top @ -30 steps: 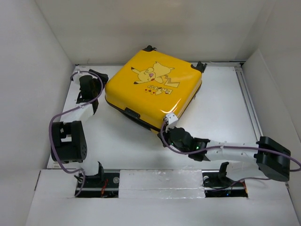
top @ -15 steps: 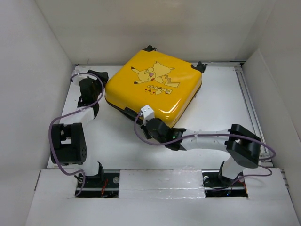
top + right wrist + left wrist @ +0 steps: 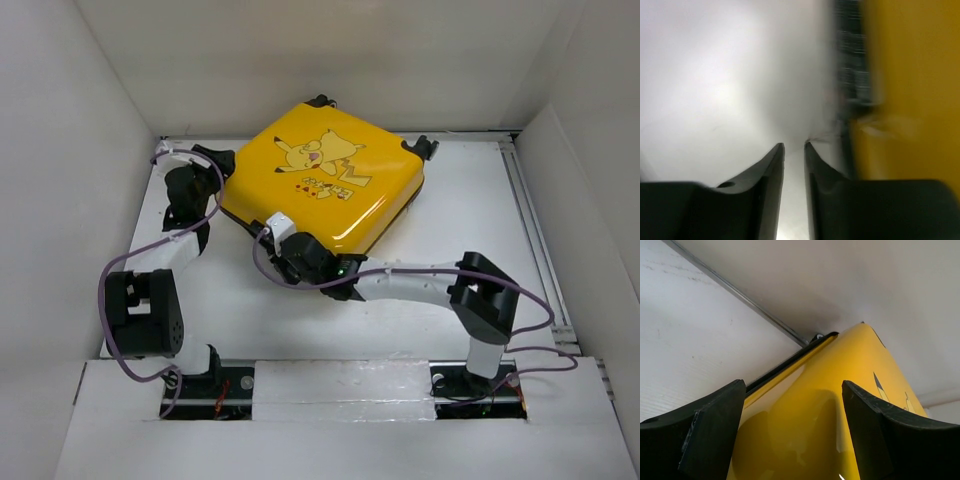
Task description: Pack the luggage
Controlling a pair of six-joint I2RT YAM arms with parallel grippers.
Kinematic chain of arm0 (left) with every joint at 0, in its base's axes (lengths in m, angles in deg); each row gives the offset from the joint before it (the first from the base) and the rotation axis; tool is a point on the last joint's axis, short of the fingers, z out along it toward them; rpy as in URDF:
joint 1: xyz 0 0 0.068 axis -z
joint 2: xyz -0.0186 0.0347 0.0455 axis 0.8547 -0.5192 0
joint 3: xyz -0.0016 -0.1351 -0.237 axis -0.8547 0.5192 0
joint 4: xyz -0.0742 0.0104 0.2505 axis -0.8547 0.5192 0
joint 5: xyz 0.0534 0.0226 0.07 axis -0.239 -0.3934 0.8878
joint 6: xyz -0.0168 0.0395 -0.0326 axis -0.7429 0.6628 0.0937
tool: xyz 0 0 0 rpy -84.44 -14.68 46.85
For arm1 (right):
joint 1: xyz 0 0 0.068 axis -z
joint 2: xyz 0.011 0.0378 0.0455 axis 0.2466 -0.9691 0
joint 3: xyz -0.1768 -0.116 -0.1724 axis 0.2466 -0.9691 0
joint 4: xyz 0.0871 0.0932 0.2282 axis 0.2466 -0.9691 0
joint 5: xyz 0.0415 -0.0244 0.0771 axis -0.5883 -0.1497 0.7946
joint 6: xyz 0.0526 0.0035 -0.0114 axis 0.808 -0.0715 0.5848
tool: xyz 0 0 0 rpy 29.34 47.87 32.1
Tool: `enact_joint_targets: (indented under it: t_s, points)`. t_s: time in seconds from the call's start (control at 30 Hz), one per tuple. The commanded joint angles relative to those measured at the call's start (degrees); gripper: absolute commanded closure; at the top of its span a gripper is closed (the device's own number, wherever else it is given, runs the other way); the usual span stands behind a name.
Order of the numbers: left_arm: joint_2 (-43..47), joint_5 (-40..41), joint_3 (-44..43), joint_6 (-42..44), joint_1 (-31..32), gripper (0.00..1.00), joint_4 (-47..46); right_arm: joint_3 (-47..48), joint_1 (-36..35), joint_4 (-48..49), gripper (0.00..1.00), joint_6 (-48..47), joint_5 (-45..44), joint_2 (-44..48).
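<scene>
My right arm has swept leftward along the near edge of the luggage [image 3: 320, 185] in the last second. The right gripper [image 3: 275, 232] started at the lower right corner of the case and now sits at the lower left part of that edge, left of centre in the top view. The case has turned slightly and slid toward the upper left with that sweep, so I judge I have nudged it.

The case lies flat on the table [image 3: 470, 230] in the upper middle of the frame, lid down and print up. The right jaws were pressed together and now show a narrow slit with nothing in it. The wrist picture is blurred, with yellow shell and a dark strip on its right side.

The left gripper [image 3: 213, 165] is at the case's left corner. Its fingers [image 3: 715, 430] stand wide, with the shell and the dark seam [image 3: 790, 360] showing between them; whether they touch, I cannot tell. With the case looking closed, I judge the remaining work is along that seam.
</scene>
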Motion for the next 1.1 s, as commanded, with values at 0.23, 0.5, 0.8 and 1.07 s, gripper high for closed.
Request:
enact_joint_targets:
  t_s: [0.23, 0.5, 0.8, 1.07]
  points:
    - [-0.3, -8.6, 4.4, -1.5, 3.2, 0.28, 3.8, -16.3, 0.5, -1.4, 0.32, -2.8, 15.5, 30.1]
    - [1.0, 2.8, -3.0, -3.5, 2.6, 0.24, 6.7, -23.8, 26.8, -6.5, 1.0, 4.5, 1.3, 46.3]
    - [-19.8, -7.7, -29.2, 1.1, 0.2, 0.24, 23.7, -31.4, 45.3, 6.9, 1.0, 13.1, 6.5, 36.3]
    - [-23.7, -12.4, -23.2, -1.3, 1.2, 0.28, 16.7, -22.4, 45.2, 13.7, 1.0, 11.8, 16.8, 20.6]
